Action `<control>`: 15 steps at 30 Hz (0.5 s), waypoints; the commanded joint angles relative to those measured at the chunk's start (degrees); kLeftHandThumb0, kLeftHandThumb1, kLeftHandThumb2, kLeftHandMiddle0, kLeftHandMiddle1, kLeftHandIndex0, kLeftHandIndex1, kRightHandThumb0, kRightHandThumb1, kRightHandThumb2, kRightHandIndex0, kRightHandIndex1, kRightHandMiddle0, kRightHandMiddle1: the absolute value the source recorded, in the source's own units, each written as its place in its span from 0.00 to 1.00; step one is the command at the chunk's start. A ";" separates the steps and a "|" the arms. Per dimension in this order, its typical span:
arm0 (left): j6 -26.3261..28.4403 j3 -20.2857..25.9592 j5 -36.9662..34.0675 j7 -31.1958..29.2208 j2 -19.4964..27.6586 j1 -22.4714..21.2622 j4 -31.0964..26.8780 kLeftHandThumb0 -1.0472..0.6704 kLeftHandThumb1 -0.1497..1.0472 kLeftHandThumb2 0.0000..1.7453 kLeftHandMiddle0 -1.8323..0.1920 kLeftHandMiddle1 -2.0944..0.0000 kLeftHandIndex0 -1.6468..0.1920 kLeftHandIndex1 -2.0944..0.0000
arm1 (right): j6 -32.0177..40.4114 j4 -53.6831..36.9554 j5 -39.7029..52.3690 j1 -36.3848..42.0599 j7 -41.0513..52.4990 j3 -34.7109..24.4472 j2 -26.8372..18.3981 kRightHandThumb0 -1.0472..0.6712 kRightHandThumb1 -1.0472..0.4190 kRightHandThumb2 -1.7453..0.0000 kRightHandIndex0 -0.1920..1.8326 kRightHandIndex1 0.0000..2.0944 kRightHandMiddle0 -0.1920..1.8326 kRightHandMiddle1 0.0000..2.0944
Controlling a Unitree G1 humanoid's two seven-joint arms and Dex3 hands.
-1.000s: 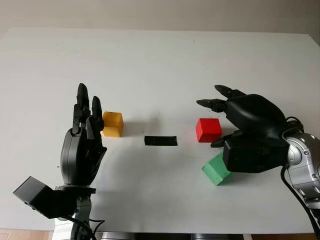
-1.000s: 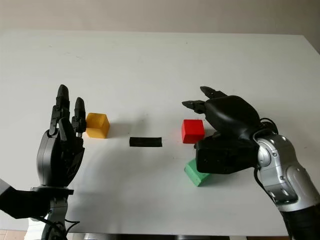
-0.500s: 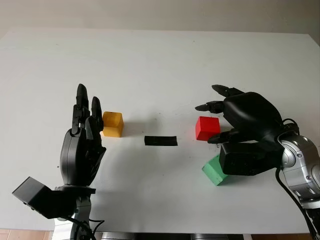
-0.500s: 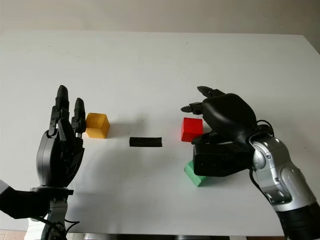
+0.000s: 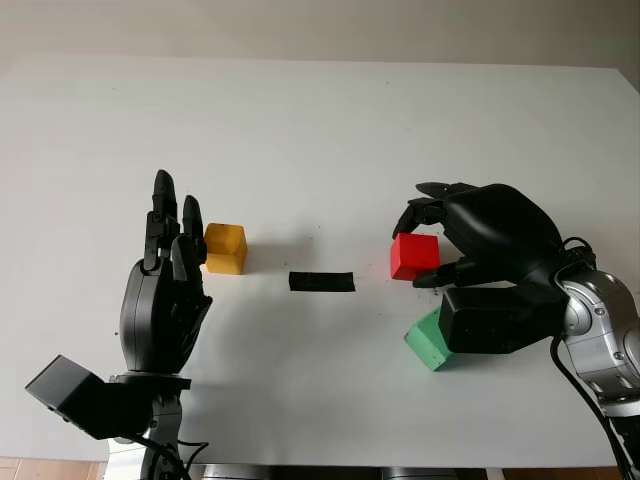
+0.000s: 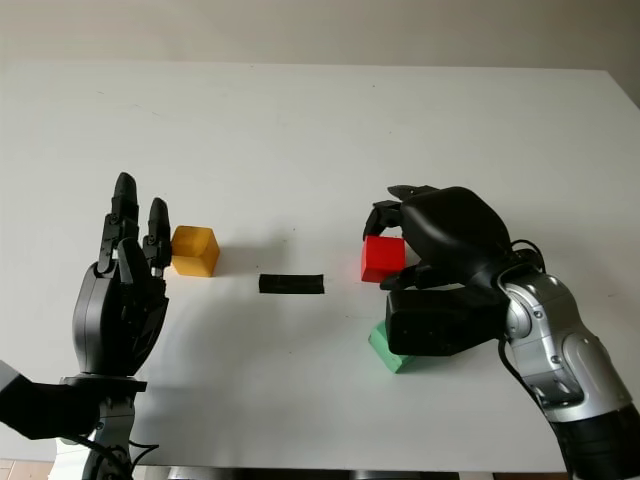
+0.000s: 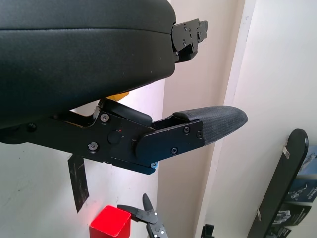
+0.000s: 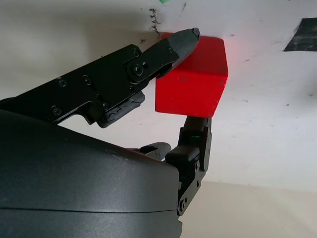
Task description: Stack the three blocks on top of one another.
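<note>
My right hand [image 5: 420,249] is curled over the red block [image 6: 381,260] right of the table's centre. In the right wrist view a finger [image 8: 168,47] presses one side of the red block [image 8: 193,84] and the thumb [image 8: 197,139] touches the opposite side. The block still sits on the table. The green block [image 5: 424,343] lies just in front of it, partly hidden under that hand's shell. The yellow block [image 5: 226,248] stands at the left. My left hand [image 5: 165,290] is open, held upright just beside and in front of the yellow block.
A strip of black tape [image 5: 321,281] lies on the white table [image 5: 320,130] between the yellow and red blocks. The table's front edge runs close below both arms, and its far half is bare.
My right hand's fingers have curled down from spread above the red block to closing on its sides. The left hand and the blocks have not moved.
</note>
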 commanded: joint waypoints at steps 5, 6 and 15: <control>-1.43 0.18 -0.47 -0.81 -0.14 0.46 0.18 0.20 1.00 0.36 1.00 1.00 1.00 1.00 | -0.43 0.44 0.51 -2.21 1.24 -1.54 -1.29 0.36 0.09 0.97 0.32 0.04 0.38 0.59; -1.45 0.16 -0.45 -0.74 -0.22 0.51 0.17 0.20 1.00 0.36 1.00 1.00 1.00 1.00 | -0.60 0.64 0.79 -2.63 1.29 -1.69 -1.32 0.36 0.09 0.97 0.32 0.04 0.38 0.59; -1.09 0.10 -0.53 -0.57 -0.28 0.60 -0.08 0.20 1.00 0.36 1.00 1.00 1.00 1.00 | 2.98 2.13 9.68 -12.67 10.73 -2.54 -0.08 0.38 0.12 0.97 0.32 0.03 0.38 0.59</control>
